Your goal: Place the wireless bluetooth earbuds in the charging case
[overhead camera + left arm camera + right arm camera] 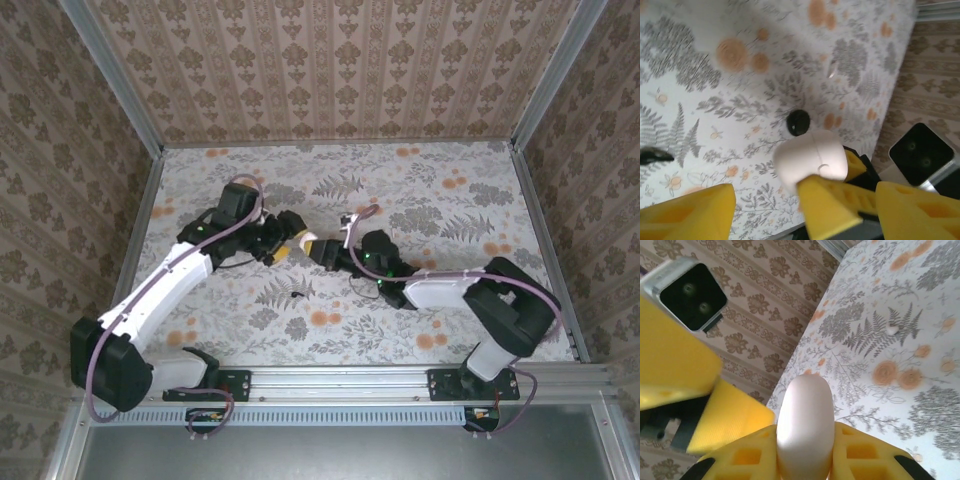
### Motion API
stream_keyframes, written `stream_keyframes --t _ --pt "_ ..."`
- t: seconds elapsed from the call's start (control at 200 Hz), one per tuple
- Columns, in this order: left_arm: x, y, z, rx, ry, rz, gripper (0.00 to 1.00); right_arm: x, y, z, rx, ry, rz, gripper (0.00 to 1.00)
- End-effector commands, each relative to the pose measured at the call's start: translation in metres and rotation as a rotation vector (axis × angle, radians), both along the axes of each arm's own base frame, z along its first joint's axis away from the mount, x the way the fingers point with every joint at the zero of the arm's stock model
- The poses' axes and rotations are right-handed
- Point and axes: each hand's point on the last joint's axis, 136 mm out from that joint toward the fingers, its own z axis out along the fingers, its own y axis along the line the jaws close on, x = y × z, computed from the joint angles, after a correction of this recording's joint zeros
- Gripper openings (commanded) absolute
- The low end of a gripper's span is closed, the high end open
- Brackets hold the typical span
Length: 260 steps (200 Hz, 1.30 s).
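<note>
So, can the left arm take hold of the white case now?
Probably yes. The left gripper is open and the case sits just ahead of its fingers, nothing between them. But the right gripper clamps the case, so little free surface is left.

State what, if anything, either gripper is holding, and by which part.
The right gripper clamps the charging case by one end, a finger on each broad side. The left gripper stands open, holding nothing.
</note>
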Motion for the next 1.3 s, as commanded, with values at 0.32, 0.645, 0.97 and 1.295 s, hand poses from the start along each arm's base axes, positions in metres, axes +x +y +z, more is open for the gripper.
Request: stream_keyframes --t 0.32,0.645,0.97,1.295 --pt "0.011 0.01 0.126 -0.158 -0.807 -0.367 0.71 -0.045 -0.06 0.128 -0.138 -0.26 0.312 0.18" --pt "-0.04 -0.025 0.164 -0.283 -1.101 -0.65 0.68 -0.07 -0.052 0.195 0.031 -0.338 0.461 0.17" --pt "-0.07 -0.05 0.167 -0.415 -1.144 -0.733 0.63 -0.071 -0.05 0.201 0.063 -0.337 0.466 0.17" --pt "-0.072 -0.062 0.164 -0.463 -1.109 -0.758 0.48 -0.073 -0.049 0.2 0.065 -0.326 0.48 0.16"
